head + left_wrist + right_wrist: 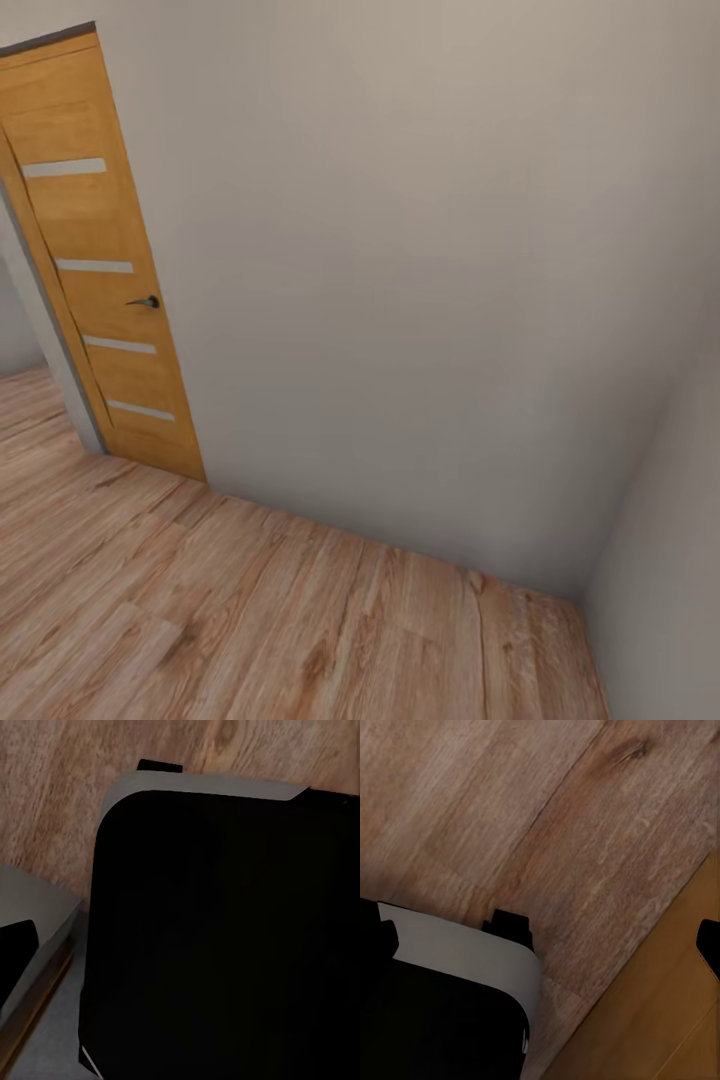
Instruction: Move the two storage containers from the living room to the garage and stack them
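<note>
Robot in transit on light wood-plank floor (250, 610), facing oak door with frosted strips (100, 270); containers need finding; tool states cannot be told.

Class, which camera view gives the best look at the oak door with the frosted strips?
The head view: the door shows nearly whole, with four strips and its dark handle. The right wrist view has an orange-brown panel that could be a door; I cannot tell. The left wrist view shows wood floor.

Light wood-plank floor (250, 620) met pale walls (430, 300). An oak door (95, 260) stood at its edge. The robot's dark base (225, 945) rested on the planks.
</note>
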Controlling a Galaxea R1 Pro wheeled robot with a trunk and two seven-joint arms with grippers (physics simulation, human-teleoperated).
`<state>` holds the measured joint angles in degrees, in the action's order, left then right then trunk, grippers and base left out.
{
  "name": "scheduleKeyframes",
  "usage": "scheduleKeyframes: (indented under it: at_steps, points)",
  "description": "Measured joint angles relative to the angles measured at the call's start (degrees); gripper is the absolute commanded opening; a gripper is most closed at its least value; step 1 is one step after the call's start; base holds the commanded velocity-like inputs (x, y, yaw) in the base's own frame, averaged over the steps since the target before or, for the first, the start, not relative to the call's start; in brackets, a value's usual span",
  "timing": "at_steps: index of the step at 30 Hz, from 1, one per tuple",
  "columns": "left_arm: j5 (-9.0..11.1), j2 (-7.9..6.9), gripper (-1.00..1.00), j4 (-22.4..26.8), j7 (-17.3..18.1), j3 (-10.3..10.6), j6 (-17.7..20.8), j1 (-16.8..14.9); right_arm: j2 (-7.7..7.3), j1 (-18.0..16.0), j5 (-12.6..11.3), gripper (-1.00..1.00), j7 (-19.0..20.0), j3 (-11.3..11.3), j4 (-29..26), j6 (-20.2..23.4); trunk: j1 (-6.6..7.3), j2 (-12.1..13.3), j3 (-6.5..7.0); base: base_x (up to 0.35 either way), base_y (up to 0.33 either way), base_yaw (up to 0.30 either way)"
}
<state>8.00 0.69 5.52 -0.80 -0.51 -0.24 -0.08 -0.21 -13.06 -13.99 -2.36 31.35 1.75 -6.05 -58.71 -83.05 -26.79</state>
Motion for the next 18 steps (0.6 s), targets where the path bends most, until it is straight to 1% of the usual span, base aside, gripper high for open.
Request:
scheduleKeyframes:
  at_steps: [15, 18]
  points:
    - [0.0, 0.0, 1.0, 0.0, 0.0, 0.0, 0.0, 0.0, 0.01, 0.0, -0.1, 1.0, -0.1, 0.0, 0.0, 0.1, 0.0, 0.0, 0.0, 0.158, 0.0, 0.001]
    - [0.0, 0.0, 1.0, 0.0, 0.0, 0.0, 0.0, 0.0, -0.02, 0.0, 0.0, 1.0, 0.0, 0.0, 0.0, 0.0, 0.0, 0.0, 0.0, 0.157, 0.0, 0.135]
